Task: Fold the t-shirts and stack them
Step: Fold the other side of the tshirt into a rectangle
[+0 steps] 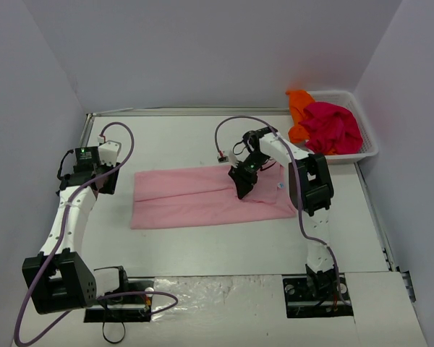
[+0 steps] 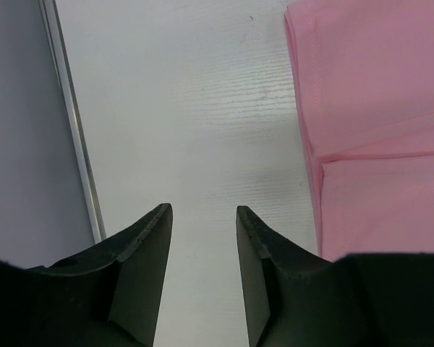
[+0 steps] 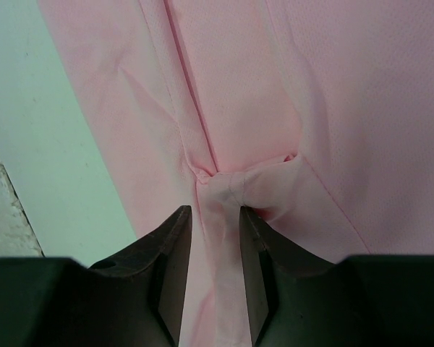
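Top view: the pink t-shirt (image 1: 195, 199) lies mid-surface (image 1: 202, 144), folded lengthwise into a flat band. Left wrist: the left end effector (image 2: 202, 210) is spread, empty, over bare surface beside the shirt's edge. Right wrist: the right end effector (image 3: 214, 211) straddles a puckered ridge of cloth. I cannot tell whether it grips, and lifting away could drag the fold open.

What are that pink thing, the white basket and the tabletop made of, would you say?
The pink t-shirt looks like soft, matte knit cloth, maybe cotton or a blend: it creases, bunches and shows stitched seams. The basket looks like white plastic, judging by its moulded mesh walls. The table looks like hard white board with a faint wood-grain texture, perhaps laminate.
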Robot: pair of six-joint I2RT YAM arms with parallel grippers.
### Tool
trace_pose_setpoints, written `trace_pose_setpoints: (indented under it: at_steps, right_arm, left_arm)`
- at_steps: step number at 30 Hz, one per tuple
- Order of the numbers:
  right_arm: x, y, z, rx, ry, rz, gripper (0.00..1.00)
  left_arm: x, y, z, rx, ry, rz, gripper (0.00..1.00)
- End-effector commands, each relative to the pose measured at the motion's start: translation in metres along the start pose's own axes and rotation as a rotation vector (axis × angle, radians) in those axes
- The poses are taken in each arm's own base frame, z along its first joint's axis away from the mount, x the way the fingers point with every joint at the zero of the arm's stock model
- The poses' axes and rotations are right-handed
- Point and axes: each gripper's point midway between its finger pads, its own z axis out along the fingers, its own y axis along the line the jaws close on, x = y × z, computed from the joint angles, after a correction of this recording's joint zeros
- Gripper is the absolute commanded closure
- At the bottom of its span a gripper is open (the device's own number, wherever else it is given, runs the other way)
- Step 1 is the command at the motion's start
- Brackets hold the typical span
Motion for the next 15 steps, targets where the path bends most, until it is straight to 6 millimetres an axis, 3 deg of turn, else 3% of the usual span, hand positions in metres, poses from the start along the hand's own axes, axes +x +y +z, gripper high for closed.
trace_pose_setpoints:
  at_steps: [1, 5, 9, 15]
  right_arm:
    - [0.001, 0.013, -0.004, -0.028, 0.005, 0.021, 0.71]
    - [-0.010, 0.018, -0.021, 0.013, -0.020, 0.000, 0.72]
    - [-0.017, 0.020, -0.042, 0.071, -0.046, -0.015, 0.80]
    - [-0.012, 0.016, -0.084, 0.210, -0.072, 0.006, 0.73]
  left_arm:
    - [-0.006, 0.002, -0.009, -0.005, -0.039, -0.007, 0.60]
    - [-0.009, 0.002, -0.013, -0.004, -0.053, -0.008, 0.60]
    - [-0.012, 0.001, -0.015, 0.002, -0.063, -0.010, 0.60]
    - [-0.024, -0.001, -0.023, 0.032, -0.099, 0.013, 0.52]
